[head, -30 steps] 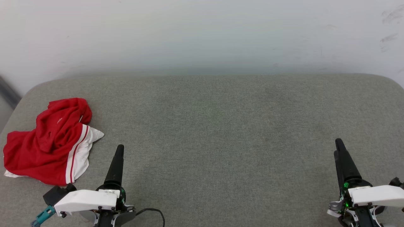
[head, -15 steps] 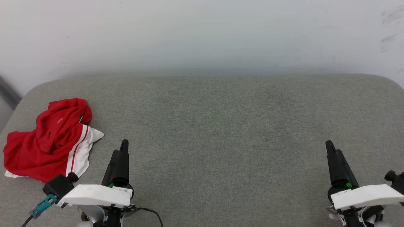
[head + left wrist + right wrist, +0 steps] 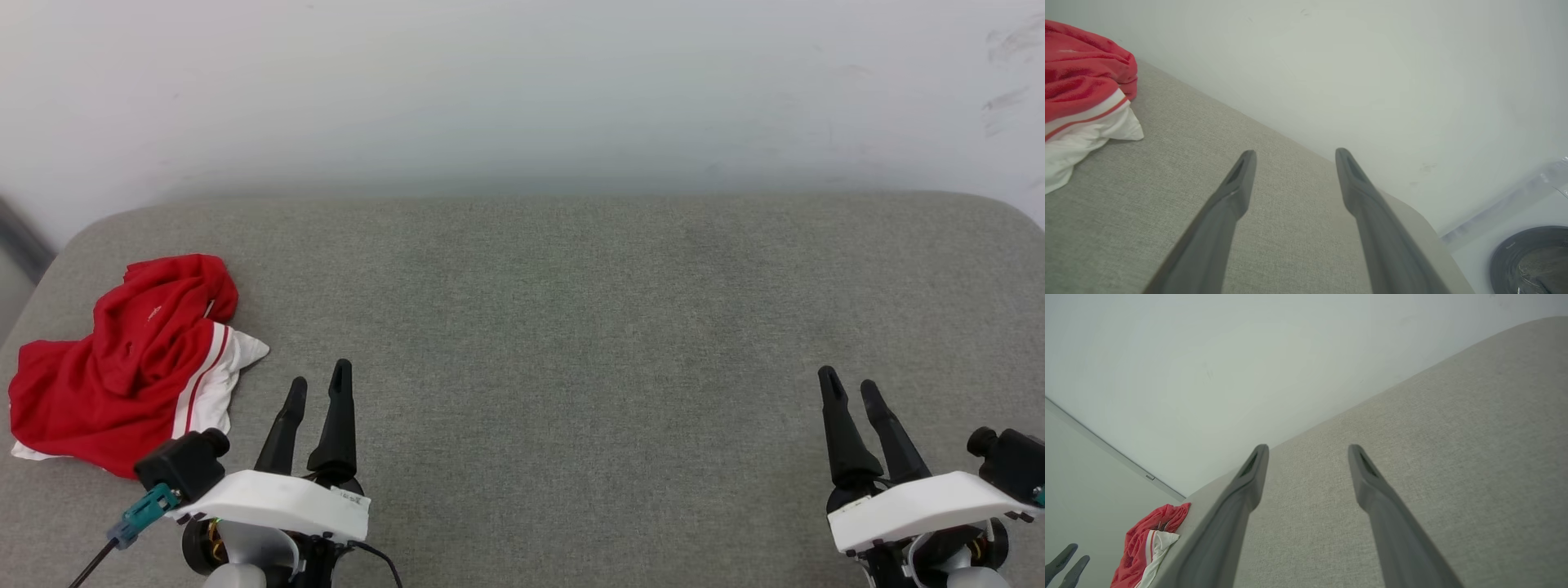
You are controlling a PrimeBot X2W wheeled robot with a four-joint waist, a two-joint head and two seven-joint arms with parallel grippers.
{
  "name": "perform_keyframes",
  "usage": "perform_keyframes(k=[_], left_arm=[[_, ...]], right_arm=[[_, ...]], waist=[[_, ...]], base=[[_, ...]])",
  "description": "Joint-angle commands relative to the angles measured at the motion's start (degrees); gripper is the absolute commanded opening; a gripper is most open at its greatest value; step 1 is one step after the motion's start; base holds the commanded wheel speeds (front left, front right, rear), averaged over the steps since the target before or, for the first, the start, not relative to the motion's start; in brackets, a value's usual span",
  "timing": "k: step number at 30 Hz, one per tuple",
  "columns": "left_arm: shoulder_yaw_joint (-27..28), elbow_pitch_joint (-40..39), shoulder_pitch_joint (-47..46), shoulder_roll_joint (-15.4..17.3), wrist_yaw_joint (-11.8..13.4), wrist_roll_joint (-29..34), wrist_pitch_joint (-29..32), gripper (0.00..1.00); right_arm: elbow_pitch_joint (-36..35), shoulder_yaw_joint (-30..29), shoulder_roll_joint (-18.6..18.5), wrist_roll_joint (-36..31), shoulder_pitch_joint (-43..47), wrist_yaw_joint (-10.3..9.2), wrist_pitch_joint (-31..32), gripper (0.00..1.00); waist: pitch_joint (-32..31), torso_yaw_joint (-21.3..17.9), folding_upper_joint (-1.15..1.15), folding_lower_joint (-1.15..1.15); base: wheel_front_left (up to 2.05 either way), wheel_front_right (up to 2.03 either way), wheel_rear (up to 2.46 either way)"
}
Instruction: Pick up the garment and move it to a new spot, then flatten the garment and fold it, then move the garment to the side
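Head view, garment: the red garment (image 3: 122, 367) lay crumpled in a heap at the left end of the grey padded surface (image 3: 571, 310). A white sleeve with red stripe trim showed on its right side, and a small white print was visible on the red fabric.
Contact: nothing touched the garment.
Left gripper: the left gripper (image 3: 320, 374) stood just right of the garment, near the white sleeve but apart from it. Its fingers were spread and empty, pointing toward the wall (image 3: 522, 82).
Left wrist view: the garment sat at the upper left, off to the side of the parted fingers (image 3: 1229, 204), with bare grey fabric between them.
Right gripper: the right gripper (image 3: 847, 379) was well apart from the garment, at the opposite end of the surface, fingers likewise spread around nothing.
Right wrist view: the garment showed small at the lower left, by the surface's edge.
Wall: pale, with faint scuffs at the upper right.
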Motion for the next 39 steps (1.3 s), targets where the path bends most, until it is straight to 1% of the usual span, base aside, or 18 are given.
perform_keyframes(k=[1,12,13,26,39], left_arm=[[-0.4,-0.9,-1.5,0.7,0.4,2.6,-0.6,1.0],[-2.5,-1.2,-1.8,2.1,2.5,11.3,-2.4,1.0],[-3.1,-1.1,-1.9,2.5,3.0,13.3,-2.8,1.0],[-5.1,-0.2,-2.1,3.5,4.2,20.1,-4.7,1.0],[-5.8,1.3,-1.9,3.2,4.5,24.9,-6.2,1.0]], right_arm=[[-1.0,0.2,0.0,-2.5,-0.7,0.07,0.0,1.0],[-1.1,0.7,0.2,-11.2,-0.8,0.09,-0.6,1.0],[-1.1,0.7,0.2,-13.4,-0.8,0.09,-0.6,1.0],[-1.8,0.7,0.3,-21.6,-0.4,0.11,-0.8,1.0],[-2.2,-0.2,0.3,-26.3,-0.2,0.12,-1.0,1.0]], waist=[[0.0,0.0,0.0,0.0],[0.0,-0.1,0.0,0.0],[0.0,-0.1,0.0,0.0],[-0.2,0.1,0.0,0.0],[-0.3,0.0,0.0,0.0]], base=[[0.0,0.0,0.0],[0.0,0.0,0.0],[0.0,0.0,0.0],[0.0,0.0,0.0],[0.0,0.0,0.0]])
